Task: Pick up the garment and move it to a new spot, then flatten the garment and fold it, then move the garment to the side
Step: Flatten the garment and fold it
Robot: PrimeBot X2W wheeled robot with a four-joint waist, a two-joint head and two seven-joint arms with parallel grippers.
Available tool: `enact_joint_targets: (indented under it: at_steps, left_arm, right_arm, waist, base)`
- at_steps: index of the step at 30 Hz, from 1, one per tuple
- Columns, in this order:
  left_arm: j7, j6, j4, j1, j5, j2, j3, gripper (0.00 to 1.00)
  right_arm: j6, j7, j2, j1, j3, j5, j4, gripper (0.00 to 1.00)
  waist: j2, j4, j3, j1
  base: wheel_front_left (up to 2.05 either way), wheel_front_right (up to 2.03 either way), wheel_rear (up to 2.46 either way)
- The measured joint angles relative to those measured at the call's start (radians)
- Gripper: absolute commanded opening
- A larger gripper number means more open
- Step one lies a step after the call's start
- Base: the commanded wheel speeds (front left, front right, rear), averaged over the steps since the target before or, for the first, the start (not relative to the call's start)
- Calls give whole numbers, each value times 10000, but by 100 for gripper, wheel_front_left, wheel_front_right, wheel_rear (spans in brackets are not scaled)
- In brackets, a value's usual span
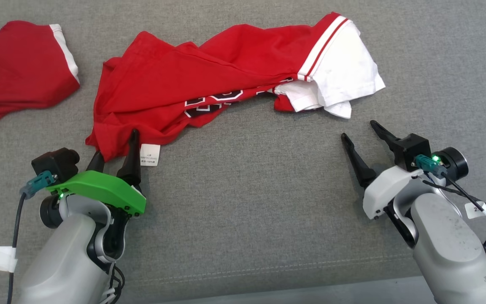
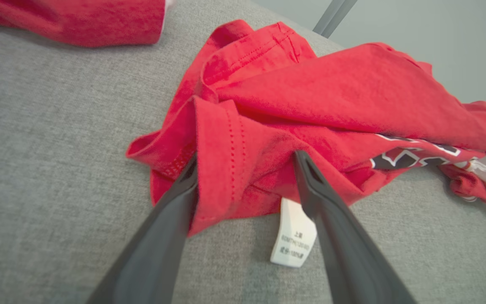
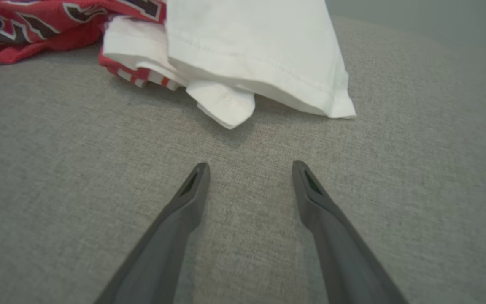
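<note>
Head view: red garment (image 1: 209,71) w/ white sleeve lies bunched and twisted across the grey fabric surface (image 1: 247,190), neither flat nor folded. Left hand (image 1: 116,145) sits at the garment's lower-left corner, fingers spread wide w/ cloth btwn them, next to a white care label (image 1: 149,155). Right hand (image 1: 358,129) is spread wide, holding nothing, near the white sleeve but apart from it. A second red garment (image 1: 15,76) lies off at upper left.

Left wrist view: left hand (image 2: 246,156) straddles a stitched hem fold of the garment (image 2: 331,93); fingers wide apart, not pinched on it. Care label (image 2: 293,238) pokes out below.

Right wrist view: right hand (image 3: 249,164) is open and empty over bare fabric; white sleeve (image 3: 247,50) lies just ahead, not touched.

Progress, as a judgement: early. Can't tell if the move to a new spot is done. Flattening, folding and setting aside all remain; both hands look placed to take hold of opposite ends.
</note>
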Motion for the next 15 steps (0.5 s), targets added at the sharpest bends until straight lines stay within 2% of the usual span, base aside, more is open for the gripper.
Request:
enact_joint_targets:
  at_steps: [15]
  left_arm:
    - [0,56,-104,-31,84,2,113,100]
  right_arm:
    - [2,-105,274,-1223,466,157,1193,100]
  waist:
    - [0,167,190,0]
  base:
    - [0,0,0]
